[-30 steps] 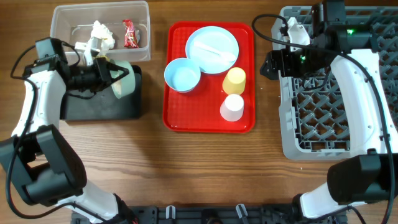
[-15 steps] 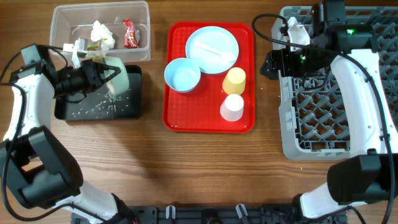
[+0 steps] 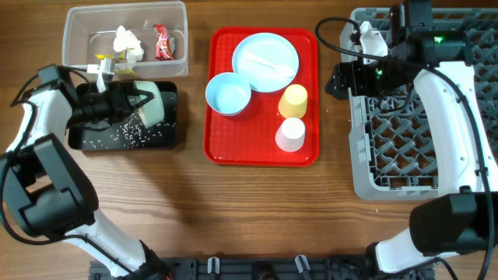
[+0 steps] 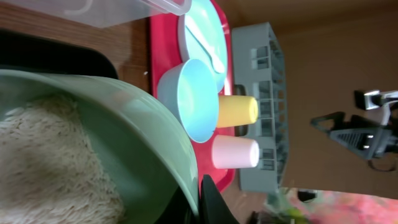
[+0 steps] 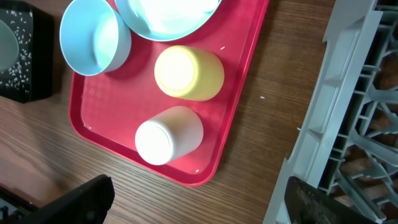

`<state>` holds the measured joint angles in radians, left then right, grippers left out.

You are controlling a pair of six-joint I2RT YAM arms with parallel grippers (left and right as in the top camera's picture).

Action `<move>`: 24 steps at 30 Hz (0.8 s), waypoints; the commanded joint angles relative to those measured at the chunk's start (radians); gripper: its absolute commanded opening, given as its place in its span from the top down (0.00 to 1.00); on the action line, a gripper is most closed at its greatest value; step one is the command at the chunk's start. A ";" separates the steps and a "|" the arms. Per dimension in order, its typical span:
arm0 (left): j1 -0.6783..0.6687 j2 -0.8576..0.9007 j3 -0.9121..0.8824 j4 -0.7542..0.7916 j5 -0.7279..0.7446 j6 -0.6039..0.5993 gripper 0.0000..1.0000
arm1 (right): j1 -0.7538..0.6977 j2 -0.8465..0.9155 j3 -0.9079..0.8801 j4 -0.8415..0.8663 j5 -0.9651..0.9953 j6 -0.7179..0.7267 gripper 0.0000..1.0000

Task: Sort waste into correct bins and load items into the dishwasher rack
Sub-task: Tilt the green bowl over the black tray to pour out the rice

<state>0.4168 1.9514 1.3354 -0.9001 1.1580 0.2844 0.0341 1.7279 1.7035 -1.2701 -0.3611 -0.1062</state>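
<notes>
Left gripper [image 3: 132,99] clamps the tipped pale-green bowl [image 3: 154,105]; white rice grains [image 3: 117,137] dot the shallow black tray [image 3: 169,140]. Right gripper [image 5: 196,208] gapes wide, empty; the grey pegged plastic crate [image 3: 405,155] holds no dishes.

The yellow cup [image 5: 188,73], white cup [image 5: 168,135] and blue bowl [image 5: 94,42] sit on the red tray [image 5: 106,115].

Smooth plastic bowl [image 3: 152,104], wood-grain table [image 3: 194,210]

Pale green bowl [image 3: 152,105] tipped over blk tray [image 3: 170,134], rice grains [image 3: 117,136] inside.
</notes>
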 commanded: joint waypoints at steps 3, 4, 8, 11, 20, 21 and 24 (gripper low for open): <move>0.060 0.013 0.009 -0.027 0.155 0.027 0.96 | 0.001 -0.023 0.003 0.002 0.007 0.002 0.09; 0.072 0.013 0.009 -0.055 0.163 0.026 0.96 | 0.001 -0.023 0.003 0.003 0.007 0.002 0.09; 0.072 0.013 0.009 -0.086 0.208 0.026 0.96 | 0.001 -0.023 0.003 0.006 0.007 0.002 0.08; 0.072 0.013 0.009 -0.086 0.234 0.026 0.96 | 0.001 -0.023 0.003 0.008 0.007 0.001 0.09; 0.072 0.013 0.009 -0.126 0.335 0.019 0.96 | 0.001 -0.023 0.003 0.010 0.007 0.002 0.08; 0.073 0.013 0.009 -0.127 0.349 0.019 0.96 | 0.001 -0.023 0.003 0.010 0.007 0.002 0.08; 0.079 0.013 0.009 -0.127 0.365 0.018 0.96 | 0.001 -0.023 0.003 0.009 0.007 0.002 0.08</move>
<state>0.4847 1.9545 1.3354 -1.0252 1.4693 0.2871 0.0341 1.7279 1.7035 -1.2629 -0.3611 -0.1066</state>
